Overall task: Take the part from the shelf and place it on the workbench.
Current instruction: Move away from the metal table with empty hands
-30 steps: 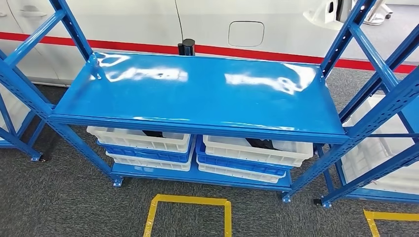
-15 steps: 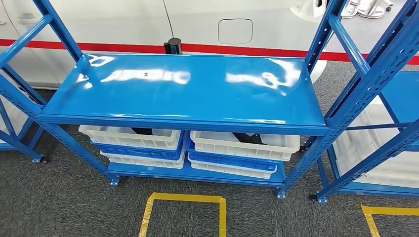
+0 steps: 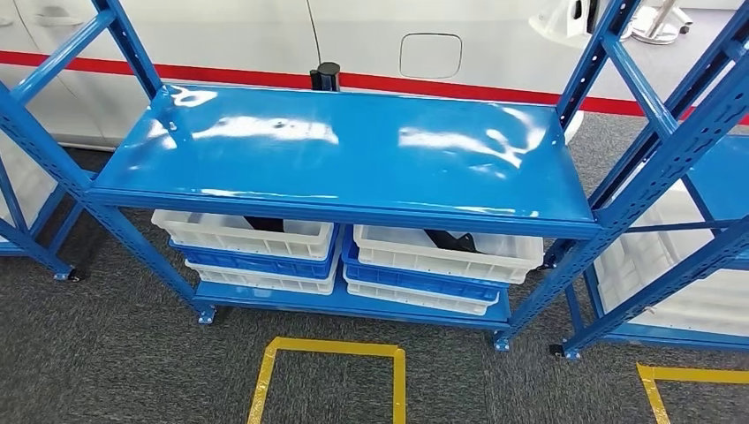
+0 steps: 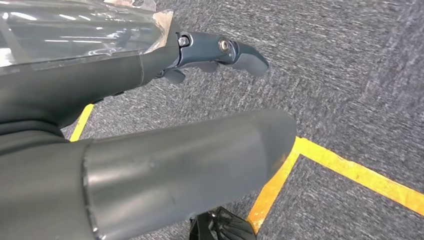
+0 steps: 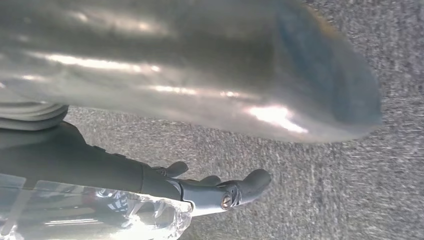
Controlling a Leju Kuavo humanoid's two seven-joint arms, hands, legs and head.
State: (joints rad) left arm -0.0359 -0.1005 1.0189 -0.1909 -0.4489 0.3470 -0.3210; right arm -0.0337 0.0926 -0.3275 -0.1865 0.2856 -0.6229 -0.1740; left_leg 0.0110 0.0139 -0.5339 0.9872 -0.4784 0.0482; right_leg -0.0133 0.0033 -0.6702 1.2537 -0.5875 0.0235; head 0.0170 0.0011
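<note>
I'm hanging both arms, left hand [image 4: 220, 52] and right hand [image 5: 220, 192] empty with fingers loosely apart. The dark part [image 3: 452, 240] is sitting in the right white bin [image 3: 446, 256] under the blue shelf [image 3: 353, 150]. Guessing rigid, lightish plastic; I'm planning to grab its exposed middle.

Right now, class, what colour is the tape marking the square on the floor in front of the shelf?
Yellow tape on grey carpet, clearest in the head view.
</note>
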